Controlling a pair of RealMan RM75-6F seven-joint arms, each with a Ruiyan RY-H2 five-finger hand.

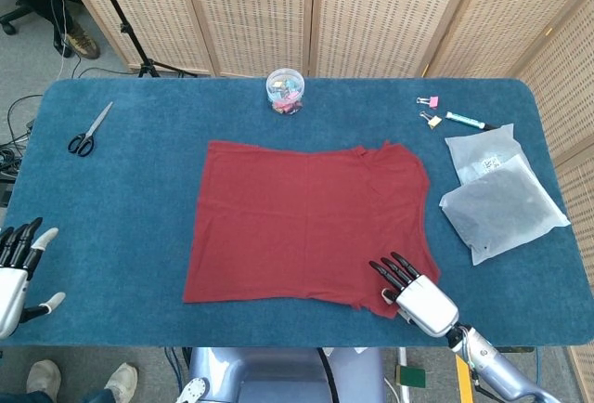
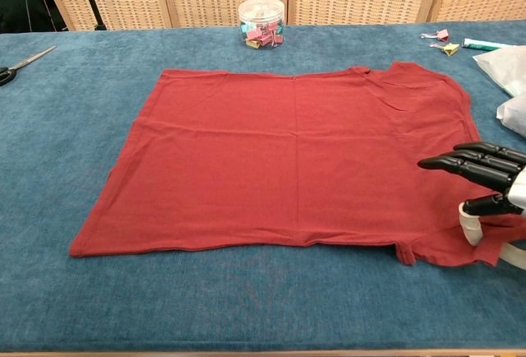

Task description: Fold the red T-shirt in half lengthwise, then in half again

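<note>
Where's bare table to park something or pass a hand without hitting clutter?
Widest bare patch: left of the red T-shirt, below the scissors, down to the left hand. Also the back strip between clip jar and binder clips. Crowded: right side, with plastic bags, marker and right hand.

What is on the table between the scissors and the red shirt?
Nothing. In the head view, only bare blue table lies between the scissors and the red shirt.

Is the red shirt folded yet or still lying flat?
Spread flat. The red T-shirt lies as one open sheet on the table, both long edges showing; the right hand is only at its near sleeve corner.
</note>
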